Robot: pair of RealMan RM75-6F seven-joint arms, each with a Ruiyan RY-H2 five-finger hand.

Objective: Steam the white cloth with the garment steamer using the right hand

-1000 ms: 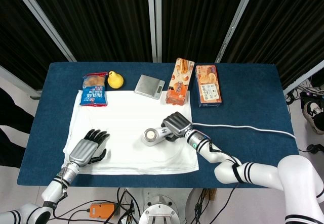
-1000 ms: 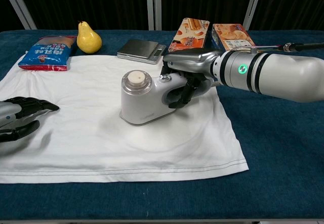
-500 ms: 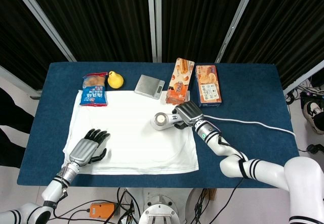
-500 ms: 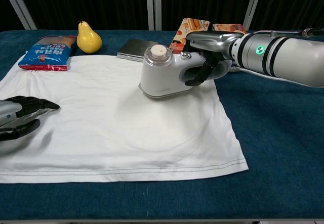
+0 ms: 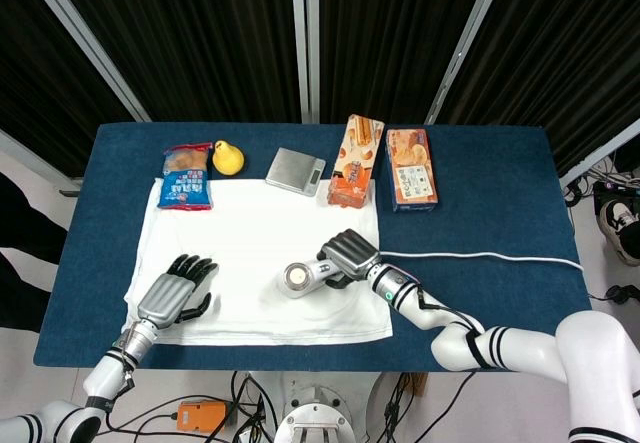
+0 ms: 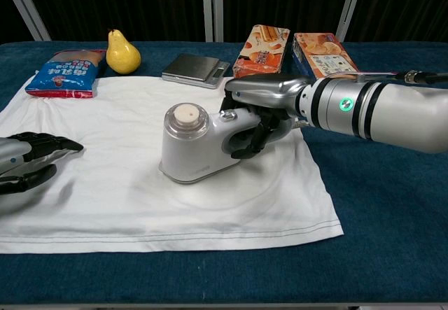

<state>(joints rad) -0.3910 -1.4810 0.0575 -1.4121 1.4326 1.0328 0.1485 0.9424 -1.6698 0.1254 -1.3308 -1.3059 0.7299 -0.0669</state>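
Black curtains hang behind a blue surface [image 5: 500,193] on which the white cloth [image 5: 260,223] lies spread flat, its whole face open to the steamer. The right hand [image 5: 345,255] has its fingers [image 6: 253,136] wrapped around the handle of the garment steamer [image 6: 192,145], whose flat base sits on the cloth a little right of its middle; that grip lets the arm push the base across the fabric without lifting it. The steamer's cord [image 5: 480,256] trails off to the right over bare blue, clear of the cloth.

The left hand [image 5: 175,293] rests palm down on the cloth's left part, fingers apart and holding nothing, most likely to pin the fabric so it does not bunch or slide under the steamer.

A pear [image 5: 227,158], a blue snack bag [image 5: 187,178], a small scale [image 5: 296,171] and two snack boxes [image 5: 385,168] line the far edge, beyond the steaming area, though the bag overlaps the cloth's far left corner.
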